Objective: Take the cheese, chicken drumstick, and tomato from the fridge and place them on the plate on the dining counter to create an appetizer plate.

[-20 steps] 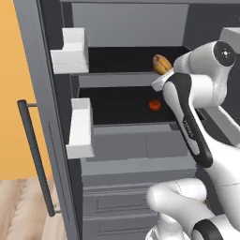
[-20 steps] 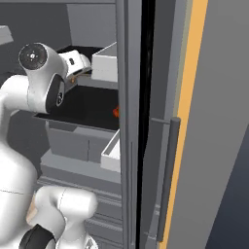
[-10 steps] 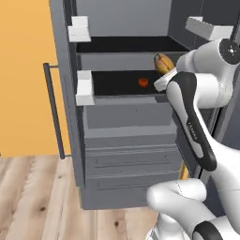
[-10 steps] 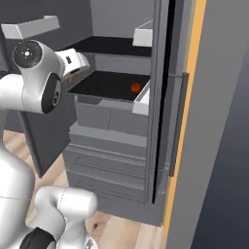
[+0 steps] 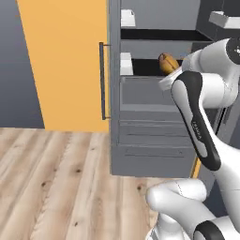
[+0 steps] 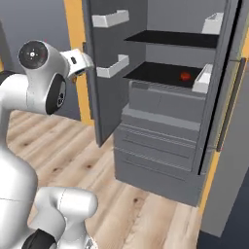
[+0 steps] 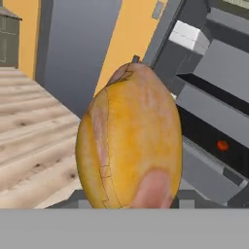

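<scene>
Base now backed off fridge (image 6: 160,121); chicken drumstick (image 7: 130,141) upright lengthwise.

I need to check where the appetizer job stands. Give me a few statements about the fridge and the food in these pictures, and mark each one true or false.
1. The chicken drumstick sits in the gripper, outside the fridge shelves. True.
2. The tomato has already left the fridge. False: it lies on the black inner shelf.
3. Both fridge doors are shut. False: they stand open, showing the shelves and the white door bins.
4. The floor in front of the fridge is light wood planks. True.
5. The drumstick rests on a blue plate. False: it is held up in the air, near the fridge.
</scene>
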Robot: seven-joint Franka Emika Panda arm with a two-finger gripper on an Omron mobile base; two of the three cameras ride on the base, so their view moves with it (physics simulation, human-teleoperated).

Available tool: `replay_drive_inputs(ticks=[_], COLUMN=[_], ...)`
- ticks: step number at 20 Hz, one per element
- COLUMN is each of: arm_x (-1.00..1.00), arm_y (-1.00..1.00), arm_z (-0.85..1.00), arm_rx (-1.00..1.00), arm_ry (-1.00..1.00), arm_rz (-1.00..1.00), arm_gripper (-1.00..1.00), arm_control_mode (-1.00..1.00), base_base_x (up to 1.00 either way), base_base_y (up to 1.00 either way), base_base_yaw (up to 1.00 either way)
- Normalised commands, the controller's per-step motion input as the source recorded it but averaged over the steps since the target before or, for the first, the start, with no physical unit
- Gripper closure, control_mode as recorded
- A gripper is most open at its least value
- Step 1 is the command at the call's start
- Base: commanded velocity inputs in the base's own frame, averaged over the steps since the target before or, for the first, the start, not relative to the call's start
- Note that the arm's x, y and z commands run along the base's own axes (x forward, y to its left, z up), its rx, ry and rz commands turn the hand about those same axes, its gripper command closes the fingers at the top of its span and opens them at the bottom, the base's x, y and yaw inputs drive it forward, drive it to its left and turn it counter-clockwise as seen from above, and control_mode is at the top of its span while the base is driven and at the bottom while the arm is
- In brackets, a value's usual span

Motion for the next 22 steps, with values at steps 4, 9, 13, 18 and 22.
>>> replay_drive_inputs(ticks=[4,9,13,18,22], arm_x=[0.00,0.00,0.00,0.00,0.00], arm_y=[0.00,0.00,0.00,0.00,0.00], arm_z=[0.00,0.00,0.00,0.00,0.00], arm_rx=[0.00,0.00,0.00,0.00,0.00], arm_ry=[0.00,0.00,0.00,0.00,0.00], arm_rz=[0.00,0.00,0.00,0.00,0.00], arm_gripper=[1.00,1.00,1.00,1.00,1.00], arm_control_mode=[1.00,1.00,1.00,1.00,1.00], base_base_x=[-0.19,0.27,0.98,1.00,1.00], base_base_y=[0.64,0.26,0.06,0.07,0.00], base_base_yaw=[0.62,0.63,0.52,0.35,0.21])
